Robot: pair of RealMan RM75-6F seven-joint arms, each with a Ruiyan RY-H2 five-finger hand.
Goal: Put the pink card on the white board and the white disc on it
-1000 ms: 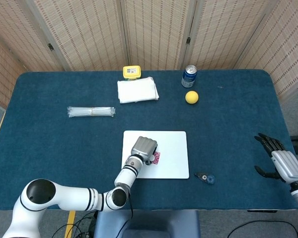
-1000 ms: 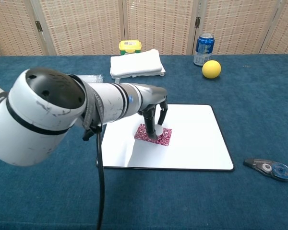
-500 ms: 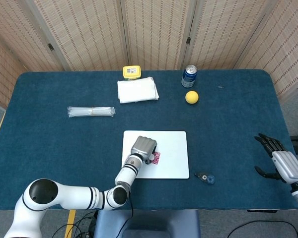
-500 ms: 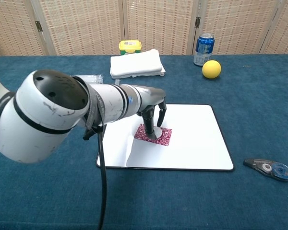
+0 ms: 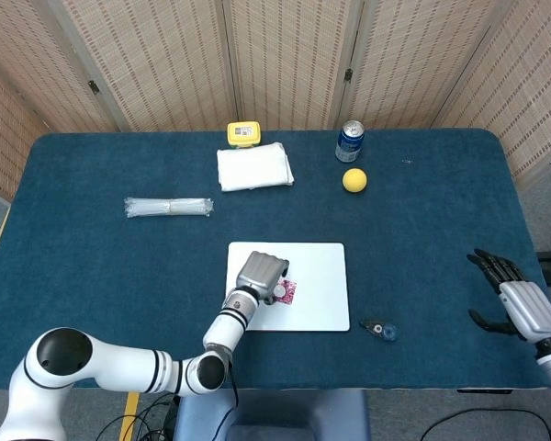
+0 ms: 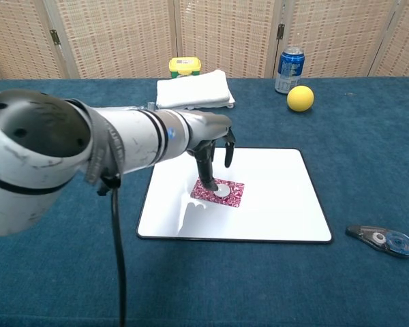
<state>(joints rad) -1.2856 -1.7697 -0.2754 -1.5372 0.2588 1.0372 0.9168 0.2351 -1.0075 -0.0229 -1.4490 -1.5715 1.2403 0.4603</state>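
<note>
- White board [image 6: 273, 204] lies flat on the blue table [image 5: 92, 266]; I use it as my landmark.
- My left hand [image 6: 211, 139] hangs over the board's left half, fingers [image 6: 206, 172] spread and pointing down, holding nothing.
- My right hand [image 5: 514, 299] is held up well to the right of the board at the table's edge, fingers apart and empty.
- Folded white cloth [image 5: 253, 166] lies beyond the board, a blue can [image 5: 350, 141] and yellow ball [image 5: 354, 180] to its right.
- Pink card [image 6: 218, 191] lies on the board, left of centre.
- White disc [image 6: 222, 191] sits on the card.
</note>
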